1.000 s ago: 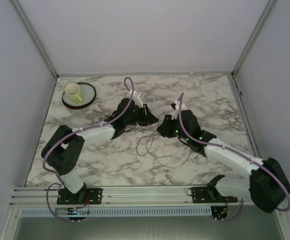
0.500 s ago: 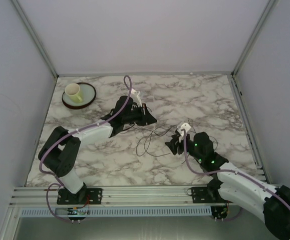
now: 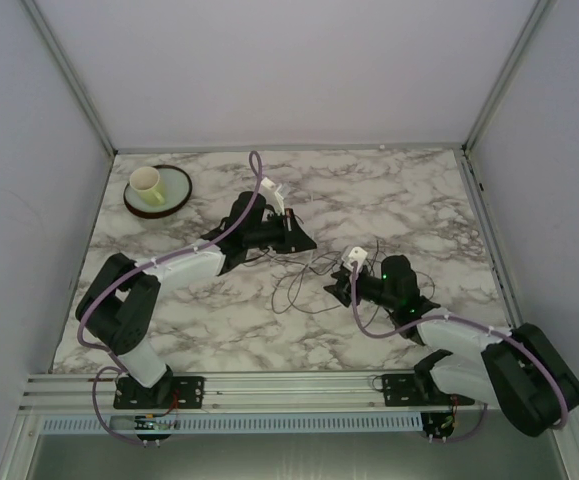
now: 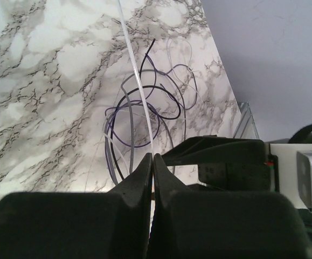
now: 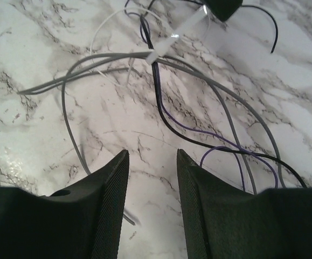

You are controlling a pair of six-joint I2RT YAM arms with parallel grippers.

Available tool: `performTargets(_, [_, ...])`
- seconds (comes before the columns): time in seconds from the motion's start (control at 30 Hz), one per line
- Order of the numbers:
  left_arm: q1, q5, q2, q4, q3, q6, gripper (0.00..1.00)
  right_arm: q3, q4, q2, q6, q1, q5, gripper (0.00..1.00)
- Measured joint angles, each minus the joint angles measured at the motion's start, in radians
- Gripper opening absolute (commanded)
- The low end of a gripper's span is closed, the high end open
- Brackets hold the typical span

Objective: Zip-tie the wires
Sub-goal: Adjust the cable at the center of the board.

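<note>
A: Since the right gripper (image 5: 151, 156) sits nearest the bases, start there. What has it got?

B: Nothing. Its jaws stand partly apart above bare marble tabletop (image 3: 419, 200), just short of the wires (image 5: 157, 81), and nothing lies between the fingers.

A: And the wires themselves?

B: They lie loose on the tabletop between the two arms, in thin dark and grey loops and curls. They draw together at one spot, where the small white head of a zip tie (image 5: 169, 40) sits against them.

A: Is the tie round them already?

B: It looks so in the right wrist view, though the strap is too thin there for me to be sure that it circles every strand.

A: Further out, the left gripper (image 4: 152, 157)?

B: Pinched fully closed on the tie's white tail, which runs from its fingertips out over the loops.

A: So which step is this?

B: I'd judge it the cinching: the tie is on and not yet pulled tight, and the bunch is slack.

A: What does the next move call for?

B: Probably the right gripper going forward and down to steady the head or the gathered strands, so that the left can draw the tail away without dragging the whole bunch along.

A: Anything beyond that?

B: Only a pale cup (image 3: 147, 182) on a plate (image 3: 174, 195) at the far left corner, well apart from the work
</note>
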Motion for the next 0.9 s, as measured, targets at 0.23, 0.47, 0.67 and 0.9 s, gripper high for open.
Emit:
performTargets(0.23, [-0.001,0.016,0.0,0.0,0.0,-0.005,0.0,0.06,0.008,0.099,-0.051,-0.058,-0.082,0.35])
performTargets(0.47, [-0.004,0.02,0.0,0.0,0.0,-0.007,0.0,0.134,0.01,0.18,-0.087,-0.067,-0.156,0.3])
performTargets(0.67, [-0.006,0.027,0.0,0.0,0.009,-0.008,0.0,0.155,-0.009,0.214,-0.115,-0.068,-0.196,0.26])
performTargets(0.9, [-0.008,0.034,0.0,0.0,0.011,-0.008,0.0,0.157,-0.015,0.218,-0.132,-0.069,-0.207,0.22])
